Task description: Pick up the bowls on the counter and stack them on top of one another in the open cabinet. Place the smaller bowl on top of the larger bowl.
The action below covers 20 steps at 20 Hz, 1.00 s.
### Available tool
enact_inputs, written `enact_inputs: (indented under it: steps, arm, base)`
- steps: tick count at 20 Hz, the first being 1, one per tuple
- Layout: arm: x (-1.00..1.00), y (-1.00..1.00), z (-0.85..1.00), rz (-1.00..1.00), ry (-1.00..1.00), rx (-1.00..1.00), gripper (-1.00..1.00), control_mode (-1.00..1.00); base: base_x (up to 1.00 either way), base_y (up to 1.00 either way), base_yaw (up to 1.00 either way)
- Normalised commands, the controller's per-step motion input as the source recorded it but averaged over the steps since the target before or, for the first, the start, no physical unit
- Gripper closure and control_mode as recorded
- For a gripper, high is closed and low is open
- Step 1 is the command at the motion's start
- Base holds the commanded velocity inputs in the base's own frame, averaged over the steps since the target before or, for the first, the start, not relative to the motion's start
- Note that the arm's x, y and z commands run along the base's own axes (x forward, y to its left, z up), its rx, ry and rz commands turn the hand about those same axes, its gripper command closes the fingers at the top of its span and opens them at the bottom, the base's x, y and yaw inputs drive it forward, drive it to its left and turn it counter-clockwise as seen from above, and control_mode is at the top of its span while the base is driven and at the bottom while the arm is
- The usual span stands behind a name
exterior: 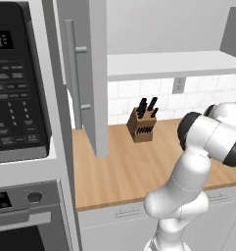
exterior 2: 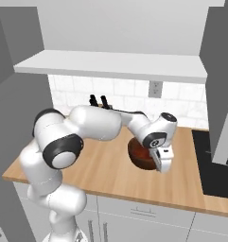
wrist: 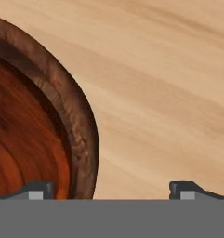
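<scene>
I have the gripper (wrist: 111,190) down over a dark reddish-brown bowl (exterior 2: 142,156) on the counter (exterior 2: 106,175). In the hand view the two tips stand wide apart at the bottom of the frame: the left one is over the inside of the bowl, the right one is over bare wood, and the rim passes between them. So the claw is released and it holds nothing yet.

The risk I see is in the closing. If I close while the tips are too high, the fingers can slide off the rounded, glossy rim and the bowl stays on the counter. If I go down too far, the outer tip can press on the worktop, or the inner tip can push on the bowl's wall and tip it. A grasp on one side of the rim also means the bowl may hang tilted when I lift it, and that would make it harder to set flat on the shelf of the open cabinet (exterior 2: 115,64). I cannot tell from these frames whether this is the larger bowl or the smaller one, so the stacking order is also uncertain.

In the right base view the arm reaches from the lower left across the middle of the frame, and the wrist bends down so the hand points at the bowl at center right. A knife block (exterior: 142,125) stands behind, near the wall.
</scene>
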Motion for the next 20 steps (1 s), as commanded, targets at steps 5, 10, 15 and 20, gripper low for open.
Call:
enact_inputs:
  steps: [5,10,15,20]
  arm:
    - [0.71,0.00,-0.25,0.00,-0.01,-0.01,-1.00,-1.00]
    - [0.48,0.06,-0.41,0.00,0.00,-0.03,-1.00,-1.00]
    - [0.01,0.02,-0.15,0.00,0.00,-0.02,1.00,-1.00]
    - [-0.19,0.02,0.35,0.00,-0.08,0.00,1.00,-1.00]
  base:
    - [0.00,0.00,0.00]
    - [0.00,0.00,0.00]
    - [0.00,0.00,0.00]
    - [0.00,0.00,0.00]
